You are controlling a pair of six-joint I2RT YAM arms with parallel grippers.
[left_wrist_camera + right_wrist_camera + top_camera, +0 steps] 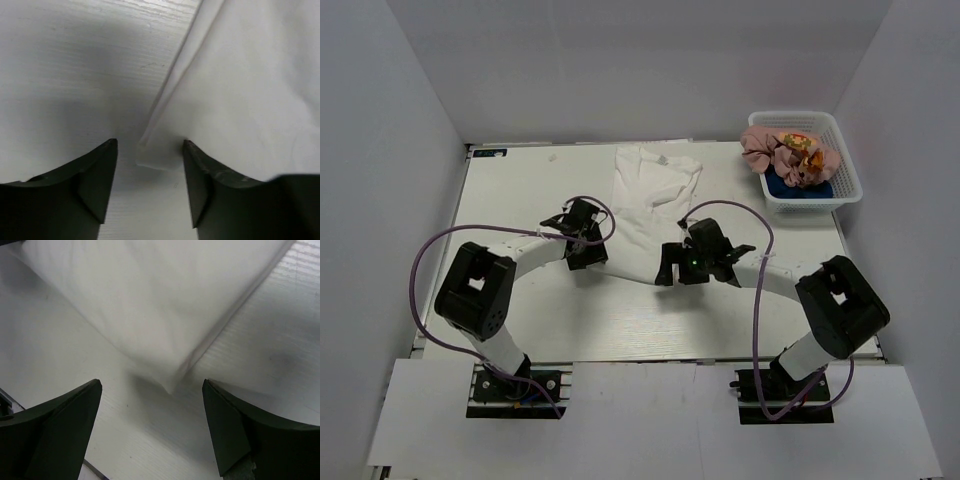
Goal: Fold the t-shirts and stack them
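The left gripper [149,144] is positioned low over the table [75,60] with its jaws spread. A folded corner of the white t-shirt [655,190] lies on the table between the two fingers [97,175], closer to the right-hand one. It is gripped by neither. From this corner the cloth extends ahead of the gripper and to its right.

The right gripper [151,384] is also spread wide and holds nothing. Another corner of the same white t-shirt lies just ahead of its fingertips, roughly on the centreline of the gap. The cloth extends forward and to the left of this gripper.

Well beyond the right gripper and to its right stands a white basket [845,170]. It contains the pink t-shirt [780,150], bunched up, on top of the navy t-shirt [800,190].
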